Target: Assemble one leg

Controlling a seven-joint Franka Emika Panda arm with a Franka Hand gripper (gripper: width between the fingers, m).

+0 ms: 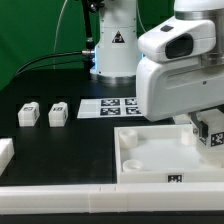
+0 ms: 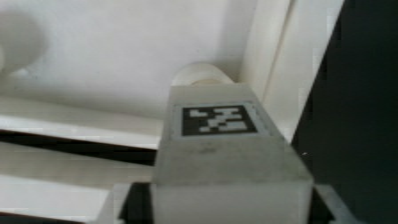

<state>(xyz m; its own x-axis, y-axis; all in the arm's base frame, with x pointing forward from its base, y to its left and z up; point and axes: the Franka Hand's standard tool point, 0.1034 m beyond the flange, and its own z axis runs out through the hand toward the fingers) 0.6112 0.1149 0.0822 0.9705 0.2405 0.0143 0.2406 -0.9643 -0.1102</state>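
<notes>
I can't read any words or numbers. Signs only: a black warning triangle on the arm base (image 1: 117,39), and black-and-white square tags on the marker board (image 1: 118,104), both spare legs (image 1: 28,113) (image 1: 57,113) far left, the panel (image 1: 150,150) near edge, and the leg (image 2: 219,120) in the wrist view.

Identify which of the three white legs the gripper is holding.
The leg at the exterior view's right, at the white panel's corner, inside its rim, held in the gripper. The other two legs lie loose on the table at its left.
</notes>
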